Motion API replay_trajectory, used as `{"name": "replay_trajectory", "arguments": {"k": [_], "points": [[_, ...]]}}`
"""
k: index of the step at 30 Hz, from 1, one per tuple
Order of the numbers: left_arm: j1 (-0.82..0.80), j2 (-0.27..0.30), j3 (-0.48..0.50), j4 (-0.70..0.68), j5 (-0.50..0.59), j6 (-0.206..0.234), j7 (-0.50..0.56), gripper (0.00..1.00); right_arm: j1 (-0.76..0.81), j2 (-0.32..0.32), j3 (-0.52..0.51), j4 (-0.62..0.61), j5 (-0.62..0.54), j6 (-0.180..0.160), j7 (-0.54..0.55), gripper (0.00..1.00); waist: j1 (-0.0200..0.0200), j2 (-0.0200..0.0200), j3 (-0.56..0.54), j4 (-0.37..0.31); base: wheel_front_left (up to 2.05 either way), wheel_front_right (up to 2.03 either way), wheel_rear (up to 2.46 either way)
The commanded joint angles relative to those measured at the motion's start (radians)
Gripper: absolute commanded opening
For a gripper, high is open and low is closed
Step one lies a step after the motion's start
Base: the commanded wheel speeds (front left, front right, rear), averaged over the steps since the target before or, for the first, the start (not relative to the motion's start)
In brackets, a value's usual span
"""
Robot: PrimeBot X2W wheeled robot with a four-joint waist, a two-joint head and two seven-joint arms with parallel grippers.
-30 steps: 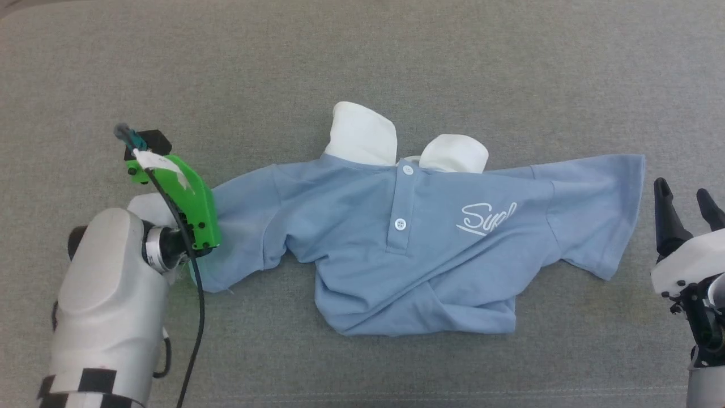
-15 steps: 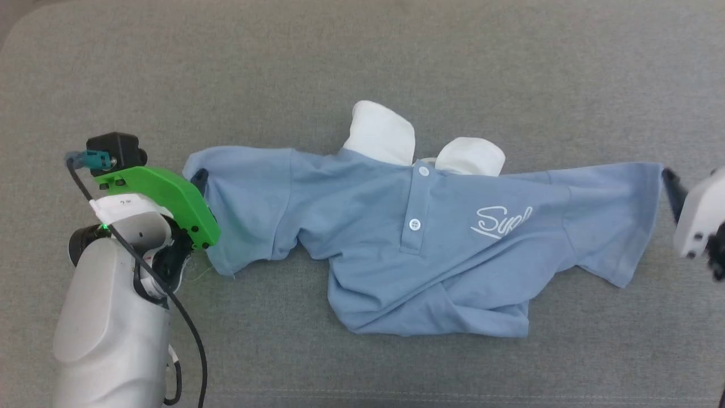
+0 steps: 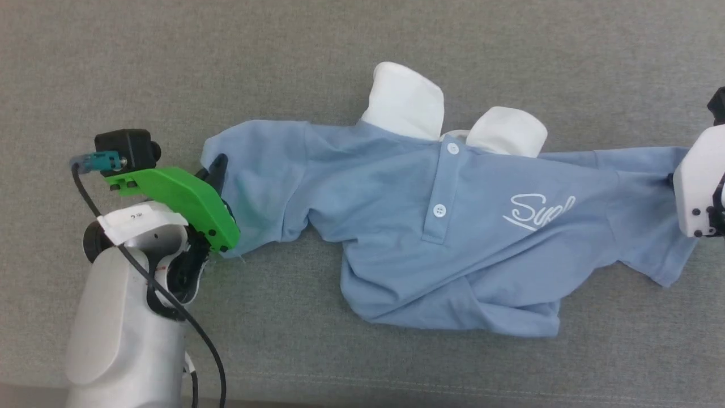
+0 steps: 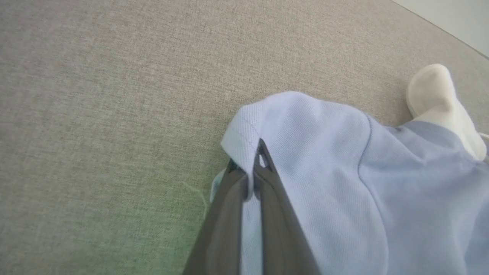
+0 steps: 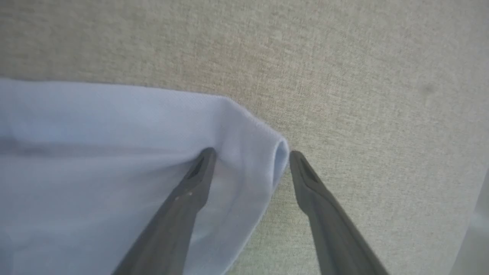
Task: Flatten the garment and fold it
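Blue garment (image 3: pixel 396 226) now pinched by the closed left hand (image 4: pixel 252 164); open right hand (image 5: pixel 252 154) has seemingly reached its far edge.

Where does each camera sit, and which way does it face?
Head view: from the head, down at the garment on grey cloth; left forearm shows.
Left wrist view: along the left gripper, shut on one sleeve hem.
Right wrist view: along the open right gripper, straddling the other sleeve hem.
Head and left wrist views share the white collar.
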Motion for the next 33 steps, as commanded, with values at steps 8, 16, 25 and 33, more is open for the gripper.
{"name": "replay_trajectory", "arguments": {"k": [8, 16, 25, 33], "points": [[0.024, -0.018, -0.006, 0.008, -0.022, -0.007, -0.014, 0.00, 0.003, -0.018, 0.045, 0.026, 0.061, -0.001, 0.023, 0.00, -0.0001, 0.0000, 0.009, 0.016, 0.00, 0.00, 0.00], [-0.062, -0.009, 0.011, 0.051, -0.052, -0.041, -0.044, 0.00, -0.081, 0.015, 0.001, -0.015, 0.147, -0.001, -0.102, 0.00, -0.0001, 0.0000, -0.115, -0.004, 0.00, 0.00, 0.00], [-0.298, 0.009, 0.031, 0.136, -0.074, -0.068, -0.065, 0.00, -0.242, 0.032, -0.007, -0.027, 0.238, -0.001, -0.150, 0.00, -0.0001, 0.0000, -0.324, -0.037, 0.00, 0.00, 0.00], [-0.512, 0.051, 0.022, 0.222, -0.029, -0.078, -0.114, 0.00, -0.387, 0.047, -0.028, -0.008, 0.271, -0.001, -0.193, 0.00, -0.0001, 0.0000, -0.426, -0.059, 0.00, 0.00, 0.00]]}}
